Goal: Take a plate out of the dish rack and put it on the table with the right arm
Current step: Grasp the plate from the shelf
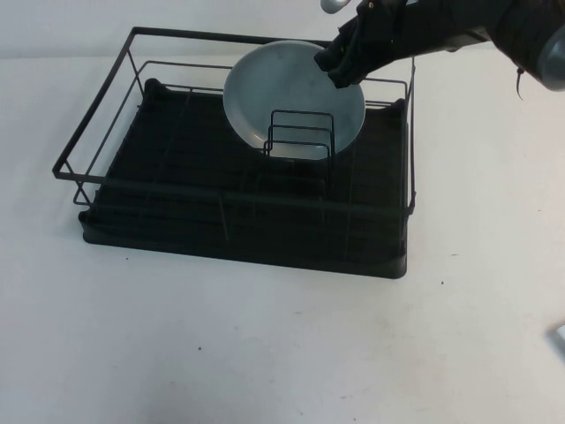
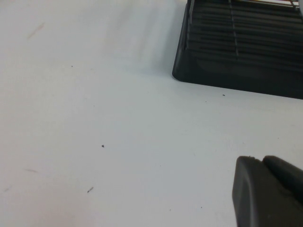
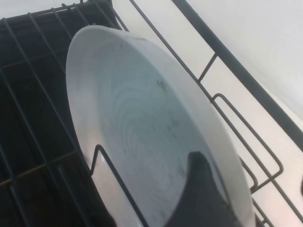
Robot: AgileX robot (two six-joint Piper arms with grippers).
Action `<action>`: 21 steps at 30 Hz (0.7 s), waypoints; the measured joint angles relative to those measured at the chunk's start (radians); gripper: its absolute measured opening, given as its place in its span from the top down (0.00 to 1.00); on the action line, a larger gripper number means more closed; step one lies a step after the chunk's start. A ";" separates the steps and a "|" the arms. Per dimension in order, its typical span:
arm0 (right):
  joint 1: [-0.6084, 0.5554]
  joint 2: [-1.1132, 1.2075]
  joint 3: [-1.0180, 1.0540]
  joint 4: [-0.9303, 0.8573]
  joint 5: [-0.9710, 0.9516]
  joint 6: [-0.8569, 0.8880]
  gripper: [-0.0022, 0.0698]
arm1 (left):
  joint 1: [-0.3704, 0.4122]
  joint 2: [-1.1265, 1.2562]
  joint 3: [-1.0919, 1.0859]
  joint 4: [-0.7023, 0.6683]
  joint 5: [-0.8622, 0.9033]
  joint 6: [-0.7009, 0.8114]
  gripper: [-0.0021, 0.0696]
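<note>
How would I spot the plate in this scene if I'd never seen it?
Find the black wire dish rack on the white table. Toward its back right, behind small upright dividers, the plate stands tilted, the right pincer at its upper rim; the left pincer hovers over bare table. It is the only round, pale grey-blue thing.

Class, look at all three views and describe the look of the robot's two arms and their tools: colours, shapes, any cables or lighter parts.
The right arm is black with a rounded silver-grey part near the picture edge and a thin dark cable beside it. Its right tool at the plate rim is dark and blocky; one matte black finger looks rounded. The left tool, over the table, shows only smooth matte black rounded parts.
</note>
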 joint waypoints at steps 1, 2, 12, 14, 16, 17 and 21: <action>0.000 0.000 0.000 0.000 0.000 0.000 0.42 | 0.000 0.000 0.000 0.000 0.000 0.000 0.98; 0.000 0.000 0.000 0.000 0.000 0.000 0.42 | 0.000 0.000 0.000 0.000 0.000 0.000 0.98; 0.000 0.000 0.000 0.037 -0.005 0.000 0.42 | 0.000 0.000 0.000 0.000 0.000 0.000 0.98; 0.000 0.000 0.000 0.039 -0.007 0.000 0.42 | 0.000 0.000 0.000 0.000 0.000 0.000 0.98; 0.000 0.000 0.000 0.041 -0.010 0.000 0.42 | 0.000 0.000 0.000 0.000 0.000 0.000 0.98; 0.000 0.000 0.000 0.041 -0.014 0.000 0.42 | 0.000 0.000 0.000 0.000 0.000 0.000 0.98; 0.000 0.017 -0.002 0.048 -0.031 -0.035 0.42 | 0.000 0.000 0.000 0.000 0.000 0.000 0.98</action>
